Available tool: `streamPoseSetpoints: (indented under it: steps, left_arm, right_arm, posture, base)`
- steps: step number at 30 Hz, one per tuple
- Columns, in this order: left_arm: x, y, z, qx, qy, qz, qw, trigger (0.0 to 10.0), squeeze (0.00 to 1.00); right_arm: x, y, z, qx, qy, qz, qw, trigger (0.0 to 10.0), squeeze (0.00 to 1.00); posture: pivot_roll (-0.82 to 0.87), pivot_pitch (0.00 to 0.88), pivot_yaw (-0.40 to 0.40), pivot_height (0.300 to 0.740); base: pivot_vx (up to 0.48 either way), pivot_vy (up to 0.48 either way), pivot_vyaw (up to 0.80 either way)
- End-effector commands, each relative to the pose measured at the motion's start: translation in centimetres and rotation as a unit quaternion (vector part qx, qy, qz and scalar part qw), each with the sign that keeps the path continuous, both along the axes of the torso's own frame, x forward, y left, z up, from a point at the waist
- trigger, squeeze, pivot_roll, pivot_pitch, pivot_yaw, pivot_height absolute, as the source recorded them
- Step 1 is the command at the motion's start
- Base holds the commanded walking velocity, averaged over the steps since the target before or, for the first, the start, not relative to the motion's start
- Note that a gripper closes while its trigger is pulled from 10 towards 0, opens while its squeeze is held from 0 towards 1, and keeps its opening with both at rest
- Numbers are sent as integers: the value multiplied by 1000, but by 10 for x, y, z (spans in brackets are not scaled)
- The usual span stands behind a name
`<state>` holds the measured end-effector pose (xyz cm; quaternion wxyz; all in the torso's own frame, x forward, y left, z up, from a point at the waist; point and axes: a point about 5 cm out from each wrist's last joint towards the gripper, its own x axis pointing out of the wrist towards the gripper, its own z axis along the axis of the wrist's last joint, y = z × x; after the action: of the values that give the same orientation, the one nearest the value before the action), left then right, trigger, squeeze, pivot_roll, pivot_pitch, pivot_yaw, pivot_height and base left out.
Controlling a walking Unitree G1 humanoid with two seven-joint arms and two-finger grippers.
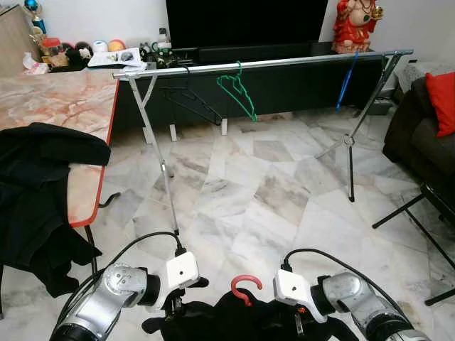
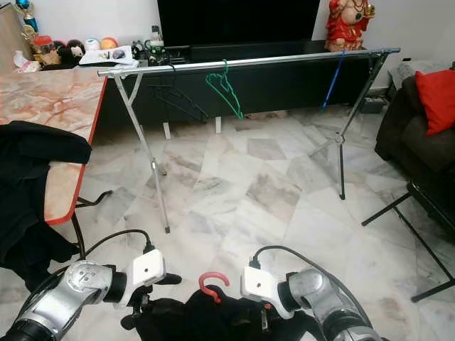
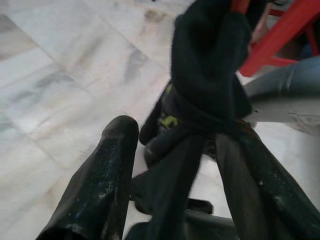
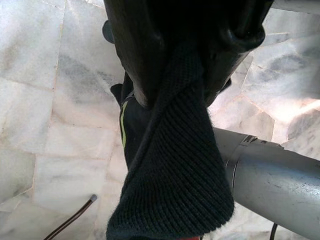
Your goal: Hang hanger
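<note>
Closest in, both arms are low in front of the robot, the right one holding up a black knit garment (image 1: 234, 320) that's draped on a red hanger (image 1: 245, 287), with just the red hook poking up between the wrists. The left gripper (image 3: 175, 170) has its fingers open around a loose fold of the dark fabric, and the right gripper (image 4: 187, 85) is clamped on the ribbed knit edge, so only the right side is holding cloth as far as I can tell.

Off to the robot's left, a marble-top bench (image 1: 57, 106) with a red edge has another black garment (image 1: 43, 192) slung over its corner.

Further out across the marble floor (image 1: 270, 192) is the silver clothes rail (image 1: 263, 64) on folding legs, already carrying 3 hangers: a black one (image 1: 188, 99), a green one (image 1: 237, 89) and a blue one (image 1: 347, 78).

My take: walk in square to the rail, lift both arms evenly so the hook stays upright and facing it, and aim for the open stretch between green and blue. Don't let go until the hook sits over the bar.
</note>
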<state>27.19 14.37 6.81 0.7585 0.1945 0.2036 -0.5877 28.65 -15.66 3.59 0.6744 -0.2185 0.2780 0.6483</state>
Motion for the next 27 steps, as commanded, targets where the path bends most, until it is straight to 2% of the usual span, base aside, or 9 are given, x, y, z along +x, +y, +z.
streamPoseSetpoints:
  steps: [1,7,14,19,27]
  left_arm:
    - [-4,3,0,10,12,-12,1000,10000,0]
    - [-8,9,6,19,26,-27,999,10000,0]
    - [-5,-5,4,8,12,-17,1000,10000,0]
    - [-5,-13,6,-5,3,-17,1000,10000,0]
    - [-5,-19,7,-5,-1,-24,1000,10000,0]
  right_arm:
    - [4,4,5,2,-12,10,1000,10000,0]
    - [4,4,4,-3,-19,4,1000,10000,0]
    - [15,12,13,20,-53,-20,998,10000,0]
    - [15,17,16,45,-44,-20,998,10000,0]
    - [15,19,15,48,-52,-25,997,10000,0]
  posture:
    - [99,67,7,740]
    - [100,66,8,740]
    - [96,64,8,740]
    - [96,63,8,740]
    - [90,62,9,740]
  base:
    - [0,0,0]
    - [0,0,0]
    - [0,0,0]
    - [0,0,0]
    - [0,0,0]
